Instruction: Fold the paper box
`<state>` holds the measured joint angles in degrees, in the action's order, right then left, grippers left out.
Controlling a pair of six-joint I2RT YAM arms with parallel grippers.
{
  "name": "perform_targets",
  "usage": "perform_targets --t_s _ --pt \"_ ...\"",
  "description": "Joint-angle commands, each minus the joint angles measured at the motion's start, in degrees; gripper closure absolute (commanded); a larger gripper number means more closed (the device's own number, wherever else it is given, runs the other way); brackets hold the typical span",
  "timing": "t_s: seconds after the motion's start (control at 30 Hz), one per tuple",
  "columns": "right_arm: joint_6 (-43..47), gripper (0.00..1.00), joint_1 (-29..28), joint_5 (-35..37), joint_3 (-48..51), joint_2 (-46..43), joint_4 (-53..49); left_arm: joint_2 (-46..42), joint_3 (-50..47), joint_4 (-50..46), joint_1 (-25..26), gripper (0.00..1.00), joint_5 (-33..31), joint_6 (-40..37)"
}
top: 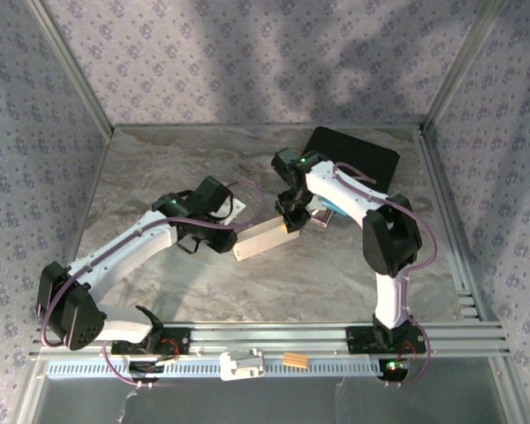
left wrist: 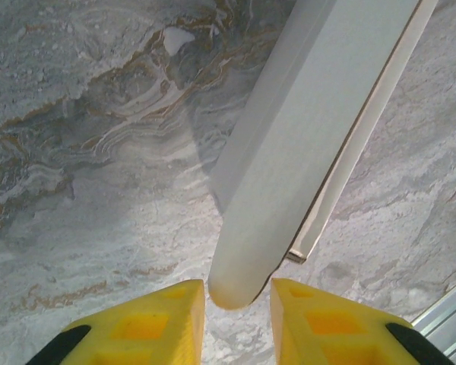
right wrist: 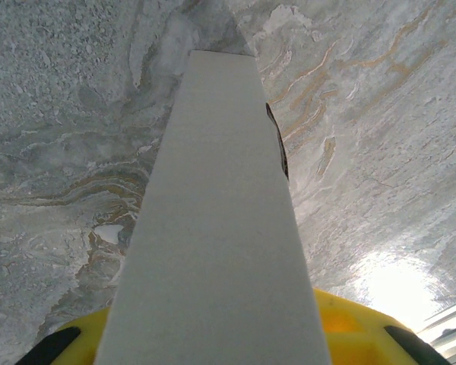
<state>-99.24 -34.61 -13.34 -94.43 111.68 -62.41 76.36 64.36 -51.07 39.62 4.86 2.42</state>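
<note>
Yellow-fingered right gripper [top: 289,223] clamps one end of the white box [top: 263,237]. The left gripper [left wrist: 238,293] has its fingers [left wrist: 159,319] either side of the box's rounded other end, grip uncertain. The box spans between the two arms over the middle of the marbled table [top: 159,177], with a black case [top: 371,155] behind.

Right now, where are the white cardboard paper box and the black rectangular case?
white cardboard paper box [top: 261,238]: top external view, middle of its long pale face.
black rectangular case [top: 364,150]: top external view, bare part of its flat top.
</note>
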Motion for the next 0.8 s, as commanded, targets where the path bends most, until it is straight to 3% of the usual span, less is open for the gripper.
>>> perform_targets --t_s 0.0,0.23,0.77 --pt "-0.9 0.72 0.6 0.1 -1.0 1.3 -2.1 -2.1 1.1 -2.6 -1.7 0.69 1.3 -1.2" --pt "-0.9 0.72 0.5 -0.2 -0.9 1.5 -1.8 -0.2 3.8 -1.5 -2.3 0.67 1.2 -3.5" --pt "-1.0 0.73 0.5 -0.2 -0.9 1.8 -1.4 2.5 5.1 -0.5 -2.1 0.78 3.1 -3.8"
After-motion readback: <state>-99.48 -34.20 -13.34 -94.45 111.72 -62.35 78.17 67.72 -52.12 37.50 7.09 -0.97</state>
